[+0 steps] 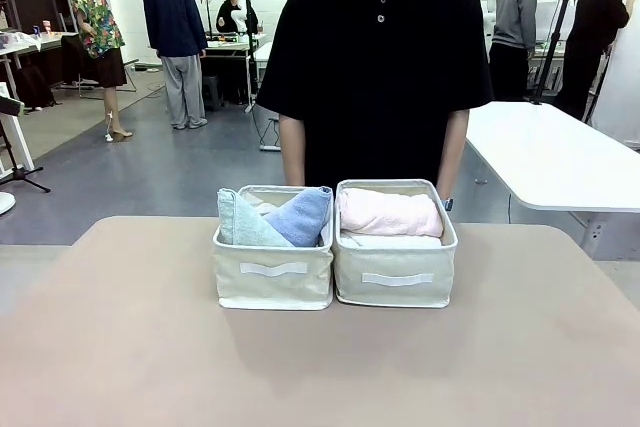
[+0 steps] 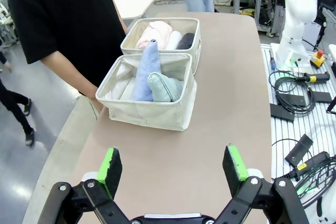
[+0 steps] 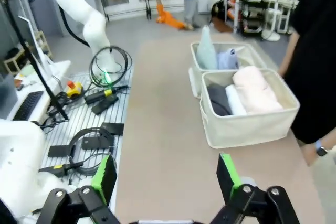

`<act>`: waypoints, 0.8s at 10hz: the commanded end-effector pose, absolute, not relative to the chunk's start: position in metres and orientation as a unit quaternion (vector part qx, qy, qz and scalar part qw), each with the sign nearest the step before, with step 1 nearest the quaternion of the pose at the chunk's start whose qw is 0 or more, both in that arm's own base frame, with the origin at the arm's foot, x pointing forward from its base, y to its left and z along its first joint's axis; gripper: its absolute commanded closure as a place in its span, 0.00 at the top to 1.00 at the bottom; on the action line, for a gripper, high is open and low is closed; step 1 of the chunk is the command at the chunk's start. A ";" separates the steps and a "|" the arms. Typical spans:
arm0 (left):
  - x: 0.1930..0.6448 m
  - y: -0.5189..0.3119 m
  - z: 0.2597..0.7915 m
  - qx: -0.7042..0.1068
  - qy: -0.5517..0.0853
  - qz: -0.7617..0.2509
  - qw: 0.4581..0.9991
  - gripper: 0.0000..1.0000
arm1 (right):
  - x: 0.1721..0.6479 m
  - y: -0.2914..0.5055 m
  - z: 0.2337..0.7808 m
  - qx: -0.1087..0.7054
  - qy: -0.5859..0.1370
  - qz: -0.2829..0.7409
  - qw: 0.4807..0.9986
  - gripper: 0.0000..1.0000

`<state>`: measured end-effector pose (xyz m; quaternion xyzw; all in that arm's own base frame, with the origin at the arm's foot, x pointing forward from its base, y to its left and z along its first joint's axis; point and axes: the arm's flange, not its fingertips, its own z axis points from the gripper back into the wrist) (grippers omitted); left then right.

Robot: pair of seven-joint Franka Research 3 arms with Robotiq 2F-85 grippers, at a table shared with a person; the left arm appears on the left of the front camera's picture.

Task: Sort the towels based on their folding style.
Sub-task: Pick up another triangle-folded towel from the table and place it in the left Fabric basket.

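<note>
Two cream fabric bins stand side by side at the table's far middle. The left bin (image 1: 273, 282) holds a mint-green cone towel (image 1: 240, 223) and a light blue cone towel (image 1: 301, 215). The right bin (image 1: 394, 282) holds a pink rolled towel (image 1: 390, 213) lying over a white one (image 1: 392, 241). In the left wrist view the same towels show: blue cone (image 2: 145, 72), mint cone (image 2: 164, 87), pink roll (image 2: 153, 32), white roll (image 2: 174, 40), dark grey roll (image 2: 186, 41). My left gripper (image 2: 173, 169) and right gripper (image 3: 167, 177) are open, holding nothing, well back from the bins.
A person in a black shirt (image 1: 375, 57) stands at the far edge just behind the bins, arms down. Bare tan tabletop (image 1: 300, 367) lies in front of the bins. Cables and boxes (image 2: 296, 98) lie on the perforated base beside the table.
</note>
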<state>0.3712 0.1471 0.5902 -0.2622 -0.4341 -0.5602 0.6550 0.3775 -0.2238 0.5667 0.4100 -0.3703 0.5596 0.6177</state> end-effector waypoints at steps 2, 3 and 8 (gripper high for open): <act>0.372 0.147 0.590 -0.264 -0.444 -0.563 0.645 1.00 | 0.383 -0.234 0.587 0.377 -0.424 0.490 0.662 1.00; 0.372 0.147 0.590 -0.264 -0.444 -0.563 0.645 1.00 | 0.384 -0.231 0.588 0.367 -0.427 0.484 0.670 1.00; 0.372 0.147 0.590 -0.264 -0.444 -0.563 0.645 1.00 | 0.381 -0.247 0.582 0.380 -0.418 0.506 0.652 1.00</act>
